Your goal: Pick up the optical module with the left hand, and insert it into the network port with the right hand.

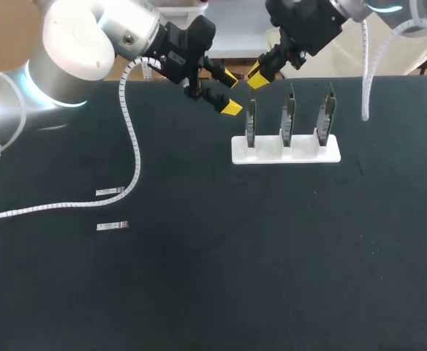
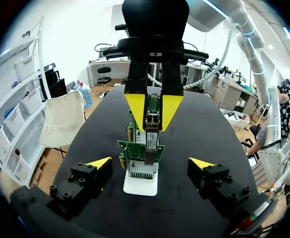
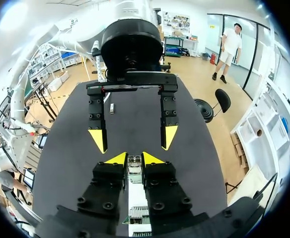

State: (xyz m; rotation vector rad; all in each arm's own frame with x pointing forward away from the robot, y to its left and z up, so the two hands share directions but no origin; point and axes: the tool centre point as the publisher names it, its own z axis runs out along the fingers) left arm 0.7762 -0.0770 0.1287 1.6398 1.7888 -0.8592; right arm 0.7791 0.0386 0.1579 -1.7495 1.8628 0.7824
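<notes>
My right gripper (image 1: 259, 75) is shut on a small silver optical module (image 2: 152, 125), held upright over the leftmost of three green network cards (image 1: 251, 121). In the left wrist view the module's lower end meets that card's port (image 2: 149, 154); how deep it sits I cannot tell. The right wrist view shows its own gripper (image 3: 133, 158) pinching the module (image 3: 134, 161) above the card (image 3: 135, 218). My left gripper (image 1: 227, 92) hangs open and empty just left of the cards, facing the right gripper. Its own view shows its gripper (image 2: 151, 162) spread wide with the card ahead.
The three cards stand upright in a white stand (image 1: 286, 152) at the table's back middle. Two spare silver modules (image 1: 111, 192) (image 1: 112, 226) lie on the black tabletop at the left. A white cable conduit (image 1: 131, 131) droops from the left arm over them.
</notes>
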